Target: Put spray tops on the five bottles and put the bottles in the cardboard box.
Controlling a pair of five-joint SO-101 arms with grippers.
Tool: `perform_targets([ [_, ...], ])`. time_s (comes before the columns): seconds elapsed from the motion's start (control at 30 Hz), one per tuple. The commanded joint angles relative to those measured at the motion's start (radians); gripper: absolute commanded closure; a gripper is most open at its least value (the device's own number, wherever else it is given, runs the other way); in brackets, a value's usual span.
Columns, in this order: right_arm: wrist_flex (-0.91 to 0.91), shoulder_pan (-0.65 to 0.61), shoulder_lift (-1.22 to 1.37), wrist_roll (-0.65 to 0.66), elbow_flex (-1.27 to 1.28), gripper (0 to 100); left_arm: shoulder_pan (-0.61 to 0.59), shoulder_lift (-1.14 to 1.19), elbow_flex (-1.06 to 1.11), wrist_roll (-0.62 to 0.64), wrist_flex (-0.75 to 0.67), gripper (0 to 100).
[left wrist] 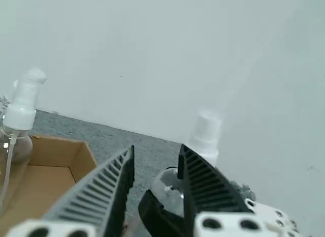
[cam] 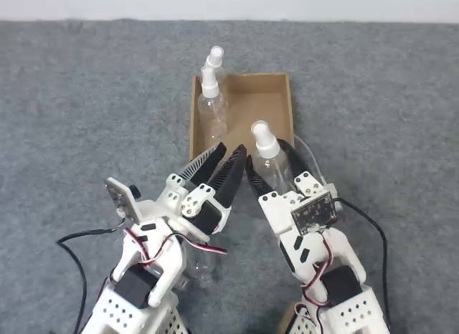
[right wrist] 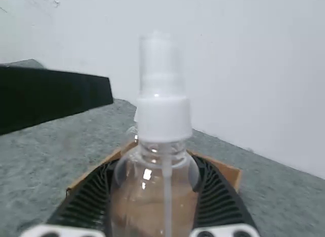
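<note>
the right gripper (cam: 268,156) clasps the body of a clear, capped bottle (cam: 273,170) upright at the near edge of the cardboard box (cam: 289,105), the left gripper (cam: 229,149) parted and empty beside it; the bottle looks light, thin-walled and slick, so hold the body gently.

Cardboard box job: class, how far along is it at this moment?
Done: two capped bottles stand at the cardboard box's far left corner. In hand: the right pincer grips a third capped bottle upright at the box's near edge, the open left pincer beside it. Left: boxing that bottle, then two more of the five.
</note>
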Motion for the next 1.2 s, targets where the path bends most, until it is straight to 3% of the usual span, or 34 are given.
perform_targets([
  [0.0,-0.021,-0.059,-0.033,-0.003,0.021,98.9,0.000,-0.025,-0.025,-0.011,-0.005,87],
  [0.27,0.015,-0.087,-0.031,-0.003,0.021,99.0,0.008,-0.025,-0.019,-0.060,0.002,87],
  [0.47,0.044,-0.087,-0.031,-0.002,0.021,99.1,0.101,-0.025,-0.022,-0.137,0.064,87],
  [0.7,0.044,-0.087,-0.031,-0.002,0.021,99.0,0.106,-0.025,-0.021,-0.138,0.066,87],
  [1.17,0.039,0.036,-0.031,-0.003,0.021,98.9,0.098,-0.025,-0.053,-0.135,0.066,87],
])
